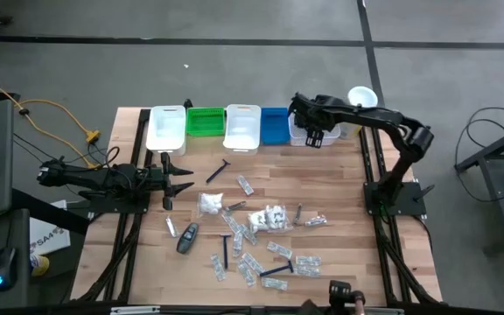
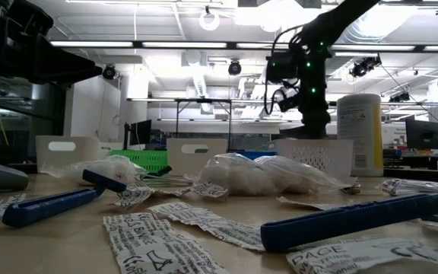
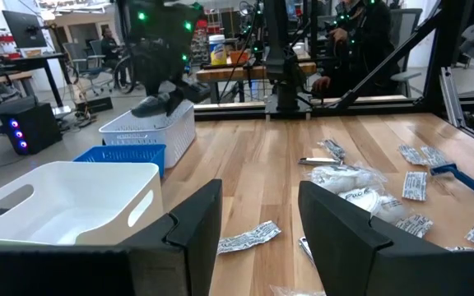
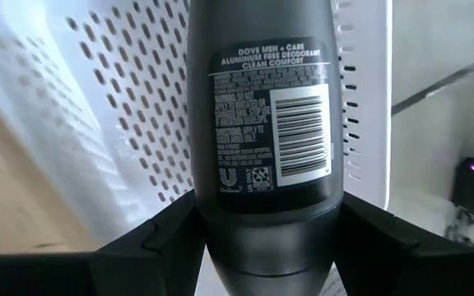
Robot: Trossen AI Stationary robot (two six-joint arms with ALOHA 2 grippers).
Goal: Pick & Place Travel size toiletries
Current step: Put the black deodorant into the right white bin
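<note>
My right gripper (image 1: pixel 313 134) is over the white perforated basket (image 1: pixel 301 137) at the table's far edge. It is shut on a dark grey oval container (image 4: pixel 262 115) with a printed label. The left gripper (image 1: pixel 180 178) is open near the table's left side, level above the wood, holding nothing. Sachets (image 1: pixel 267 217), razors (image 1: pixel 218 172) and another dark grey oval container (image 1: pixel 187 237) lie flat across the table's middle and near part. In the low view, blue razors (image 2: pixel 48 205) and sachets (image 2: pixel 253 176) fill the foreground. My right gripper pinches the dark grey oval container between its two fingers (image 4: pixel 151 238), which are on the narrow sides of its near end (image 4: pixel 212 215). The container lies crosswise to the fingers, label side toward the wrist camera. It is lifted clear over the perforated basket (image 4: pixel 130 99).
A row of bins stands along the far edge: white (image 1: pixel 166 129), green (image 1: pixel 206 121), white (image 1: pixel 242 127), blue (image 1: pixel 275 125), then the perforated basket. A tall white canister (image 1: pixel 362 98) stands past the basket. Bare wood lies between the bins and the scattered items.
</note>
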